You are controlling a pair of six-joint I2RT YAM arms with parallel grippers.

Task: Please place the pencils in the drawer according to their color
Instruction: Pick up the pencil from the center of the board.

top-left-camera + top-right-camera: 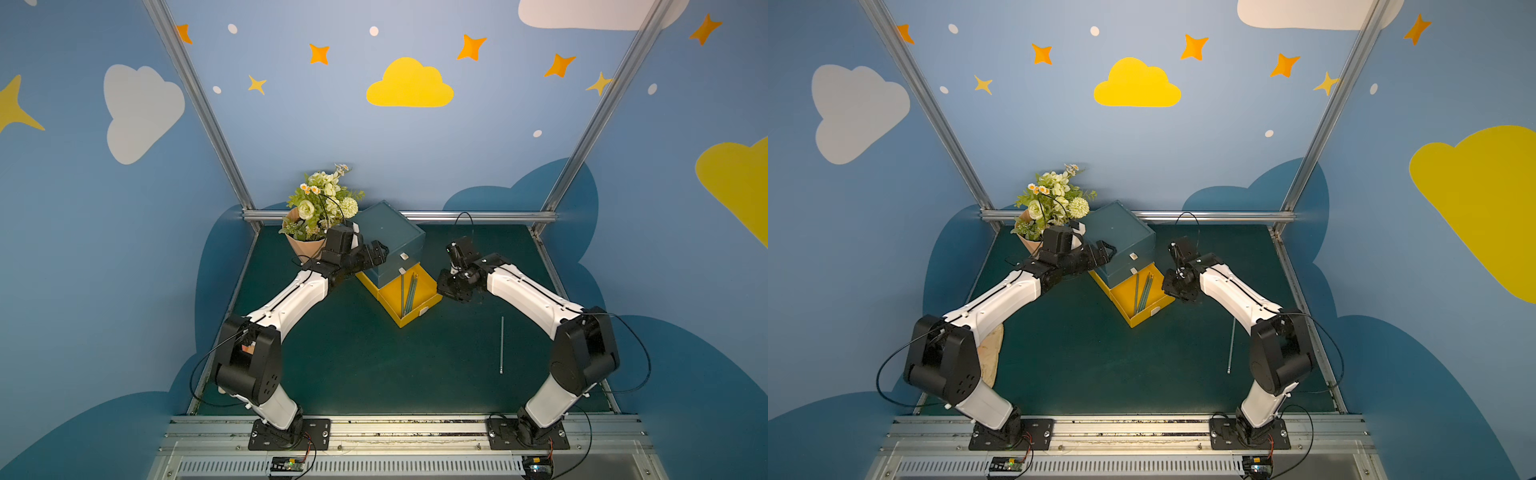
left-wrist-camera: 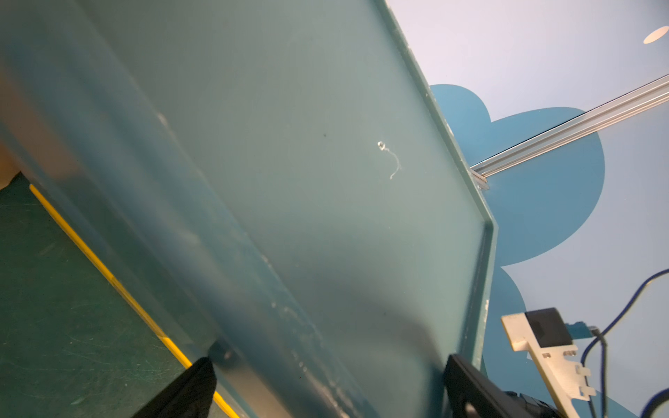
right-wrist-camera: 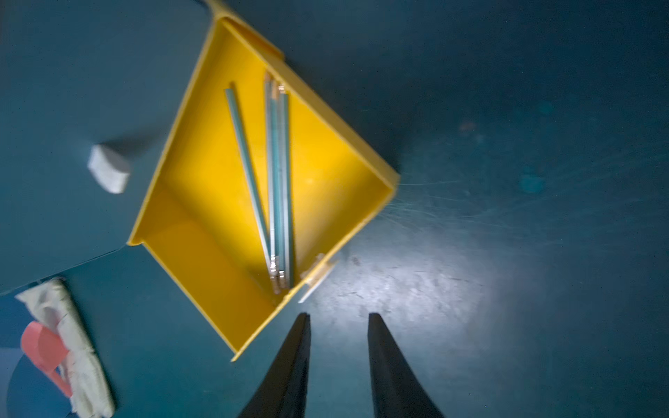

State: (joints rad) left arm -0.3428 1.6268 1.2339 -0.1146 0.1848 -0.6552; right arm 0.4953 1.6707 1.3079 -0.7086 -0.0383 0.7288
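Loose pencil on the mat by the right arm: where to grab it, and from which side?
Mid-shaft of the pencil, from straight above, jaws closing across its length. It lies flat on the mat, running roughly front to back, with bare mat on both sides, so the jaws should fit down beside it. The right pincer is open, empty and nearest.

A big blue-green box (image 2: 289, 181) fills most of the view. It looks tilted, and it has a tiny white scratch (image 2: 389, 159) on its flat face. A thin yellow strip (image 2: 108, 278) runs along its low edge, next to the green mat (image 2: 54, 325). The left gripper (image 2: 329, 362) shows two black fingers (image 2: 188, 391) far apart, close to the box. Past the box are a light blue wall (image 2: 543, 47), a dark blue cloud shape (image 2: 543, 181), a silver bar (image 2: 579, 123) and a white and black part (image 2: 539, 336).
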